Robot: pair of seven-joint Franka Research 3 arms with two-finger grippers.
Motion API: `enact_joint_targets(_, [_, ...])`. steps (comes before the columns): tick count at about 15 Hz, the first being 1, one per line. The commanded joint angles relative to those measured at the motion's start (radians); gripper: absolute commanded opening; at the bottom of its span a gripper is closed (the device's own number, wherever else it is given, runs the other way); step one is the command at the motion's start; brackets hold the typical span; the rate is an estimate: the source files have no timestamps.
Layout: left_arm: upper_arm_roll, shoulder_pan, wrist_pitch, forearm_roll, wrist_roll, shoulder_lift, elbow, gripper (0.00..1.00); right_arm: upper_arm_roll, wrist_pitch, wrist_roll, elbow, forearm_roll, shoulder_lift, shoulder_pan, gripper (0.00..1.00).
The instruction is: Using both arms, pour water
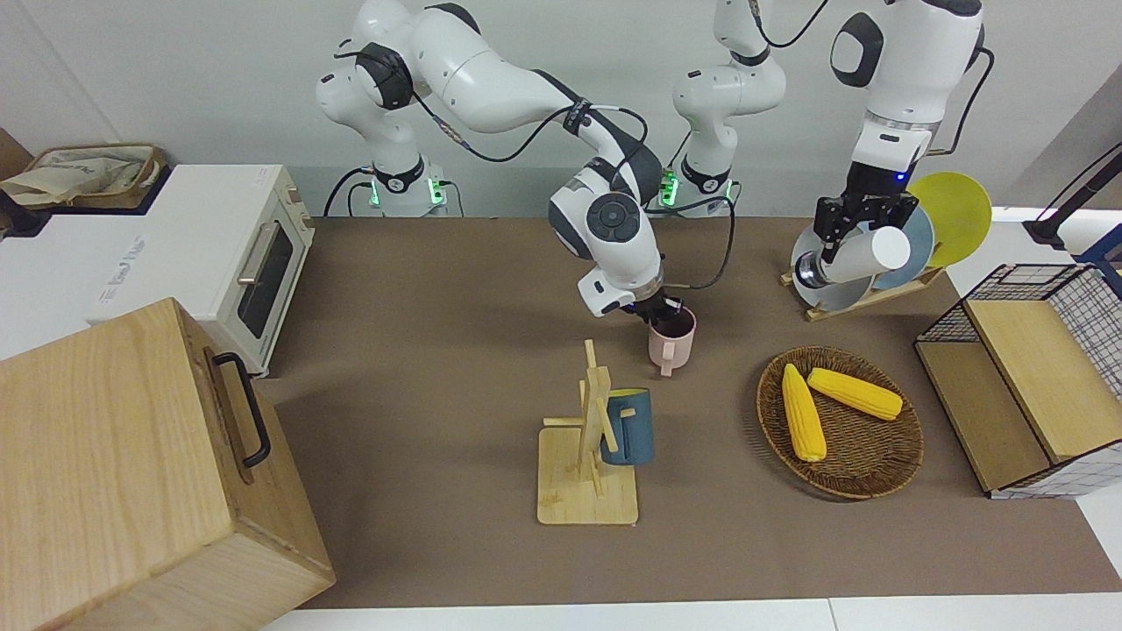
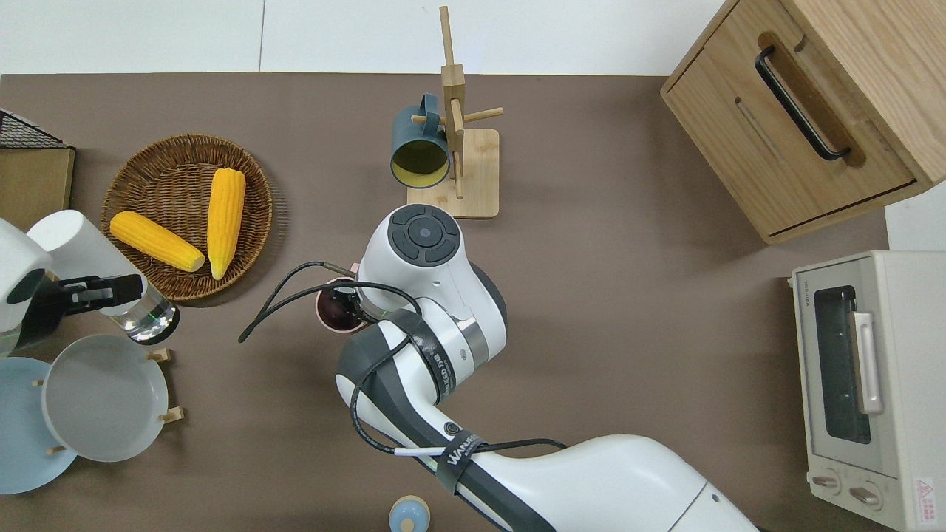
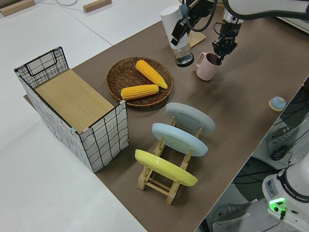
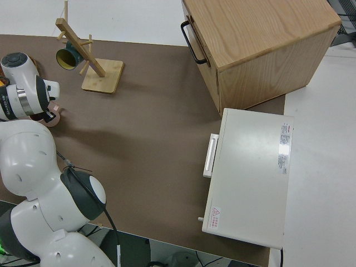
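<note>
My right gripper point(image 1: 663, 308) is opening at the rim of a pink mug point(image 1: 672, 342), one finger inside it, near the table's middle point(image 2: 334, 309). I cannot tell whether the mug rests on the table or hangs just above it. My left gripper point(image 1: 863, 216) is shut on a white bottle point(image 1: 857, 257) with a clear end, held tilted in the air. In the overhead view, the bottle point(image 2: 83, 253) is over the table between the wicker basket and the grey plate. The left side view shows the bottle point(image 3: 176, 35) close beside the mug point(image 3: 206, 67).
A wicker basket point(image 1: 868, 460) holds two corn cobs. A wooden mug tree point(image 1: 589, 456) carries a blue mug point(image 1: 629, 428). A plate rack point(image 2: 103, 399), a wire crate point(image 1: 1026, 386), a wooden cabinet point(image 1: 131, 456) and a toaster oven point(image 1: 237, 254) line the table's ends.
</note>
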Motion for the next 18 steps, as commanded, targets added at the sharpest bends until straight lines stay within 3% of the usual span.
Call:
enact_joint_targets(1, [-0.027,-0.007,0.033,-0.012,-0.021,-0.065,-0.074,0.0,0.0,0.028,0.022,0.022,0.02,0.016,0.002,0.988])
enact_joint_targets(5, [-0.033,-0.014,0.034,-0.034,-0.021,-0.067,-0.08,0.0,0.003,0.0,0.051,0.024,0.013,-0.013,-0.005,0.992])
enact_joint_targets(11, [-0.035,-0.037,0.033,-0.034,-0.021,-0.067,-0.095,0.0,-0.012,-0.15,0.039,0.016,-0.002,-0.186,-0.053,0.992])
enact_joint_targets(15, [-0.035,-0.087,0.024,-0.035,-0.022,-0.077,-0.13,0.0,-0.012,-0.387,-0.068,0.005,-0.034,-0.33,-0.164,0.992])
enact_joint_targets(18, [-0.033,-0.145,0.021,-0.063,-0.018,-0.094,-0.175,0.0,-0.012,-0.521,-0.19,0.002,-0.092,-0.395,-0.25,0.992])
